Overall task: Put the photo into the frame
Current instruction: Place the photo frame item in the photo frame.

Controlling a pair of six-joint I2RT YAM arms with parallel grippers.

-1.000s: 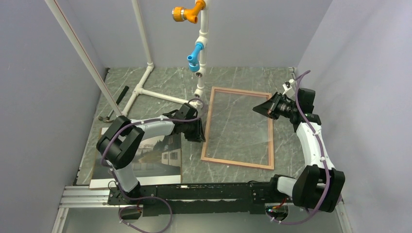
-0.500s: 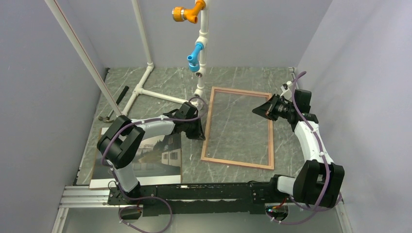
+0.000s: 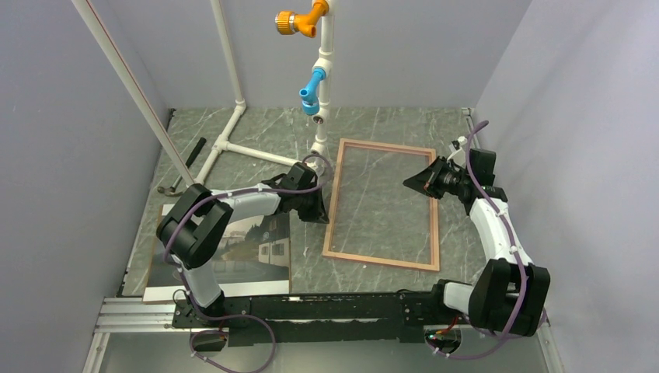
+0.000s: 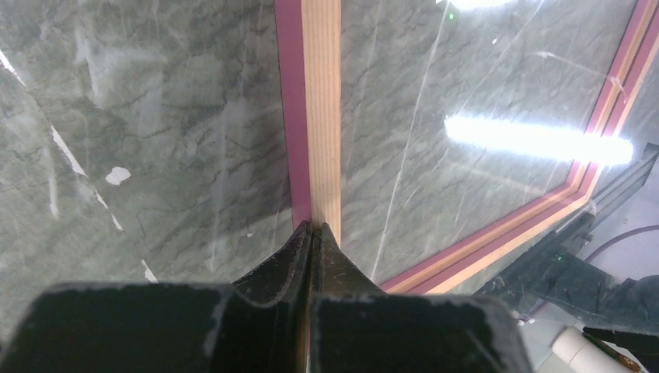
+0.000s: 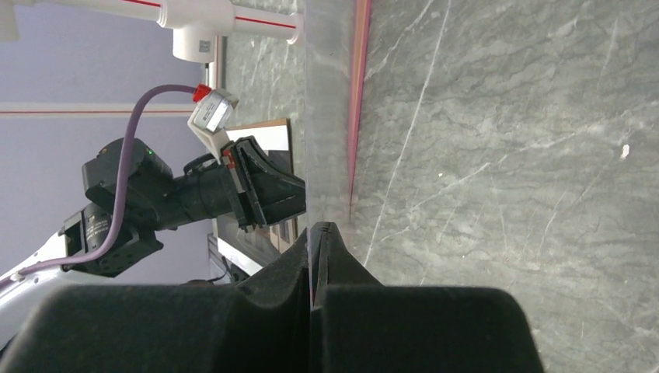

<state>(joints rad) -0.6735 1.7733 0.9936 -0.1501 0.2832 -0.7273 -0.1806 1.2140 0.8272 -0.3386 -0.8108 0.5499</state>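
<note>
Frame (image 4: 321,116) left rail now pinched by left hand (image 4: 312,230); right hand (image 5: 315,228) still shut above the frame

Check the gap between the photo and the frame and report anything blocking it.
Nothing lies on the table between the photo and the frame. The left arm reaches over the photo's far corner, left gripper shut on the frame's left rail; right gripper shut above the frame.
</note>
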